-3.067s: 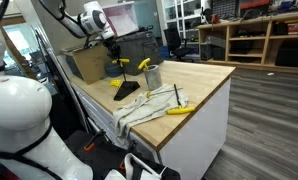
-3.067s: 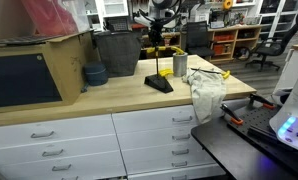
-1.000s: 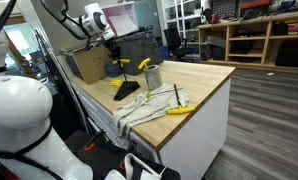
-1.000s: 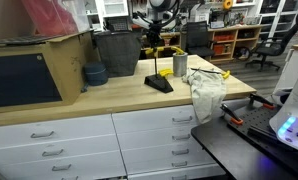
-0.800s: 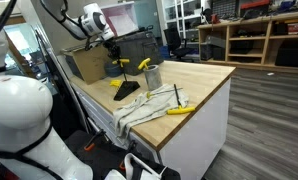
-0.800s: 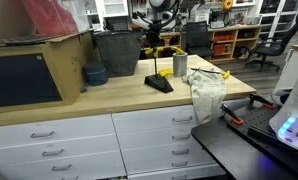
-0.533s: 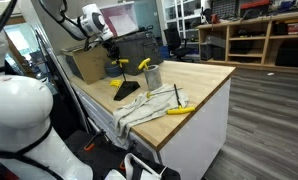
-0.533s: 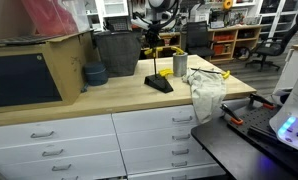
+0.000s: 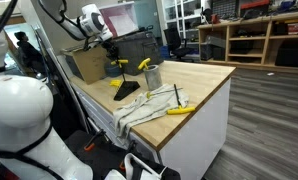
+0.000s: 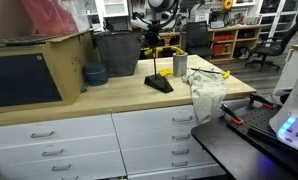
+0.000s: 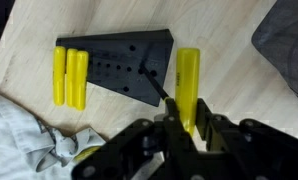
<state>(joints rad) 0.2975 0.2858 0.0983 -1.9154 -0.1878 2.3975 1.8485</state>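
Observation:
In the wrist view my gripper (image 11: 187, 121) is shut on the near end of a yellow bar (image 11: 189, 78), which points away from me over the wooden counter. Left of the bar lies the black base plate of a stand (image 11: 119, 64), with a thin black rod slanting toward my fingers. Three more yellow bars (image 11: 69, 77) lie side by side by the plate's left edge. In both exterior views the gripper (image 9: 110, 50) (image 10: 152, 38) hangs just above the black stand (image 9: 126, 92) (image 10: 158, 83).
A metal cup (image 9: 153, 74) (image 10: 180, 65) stands beside the stand. A grey cloth (image 9: 149, 106) (image 10: 204, 90) drapes over the counter edge with a yellow-handled tool (image 9: 177, 110) on it. A cardboard box (image 9: 89, 63), a dark bin (image 10: 116, 52) and a blue bowl (image 10: 94, 73) stand behind.

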